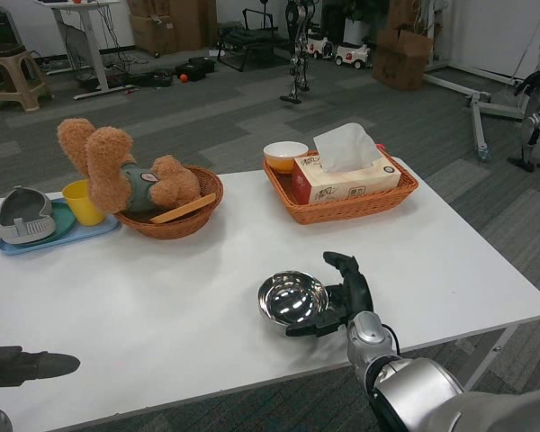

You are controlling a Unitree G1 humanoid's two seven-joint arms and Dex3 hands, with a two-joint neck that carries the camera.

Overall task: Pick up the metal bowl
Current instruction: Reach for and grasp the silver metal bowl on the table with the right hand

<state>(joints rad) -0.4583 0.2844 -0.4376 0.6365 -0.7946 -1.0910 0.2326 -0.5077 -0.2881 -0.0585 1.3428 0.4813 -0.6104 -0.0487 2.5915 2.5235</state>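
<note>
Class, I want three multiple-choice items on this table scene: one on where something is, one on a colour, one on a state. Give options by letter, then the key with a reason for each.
1. Where is the tissue box?
A. in the rectangular wicker basket
B. on the blue tray
C. beside the metal bowl

2. What colour is the cup on the blue tray?
A. red
B. yellow
C. green

3. What is the right hand doing?
A. resting far from the bowl
B. holding the bowl high above the table
C. at the bowl's rim, bowl still on the table

Key: 1 A, the box lies inside the basket beside a small bowl. 2 B, the cup is plainly yellow. 3 C, the fingers curl round the bowl's right side.
</note>
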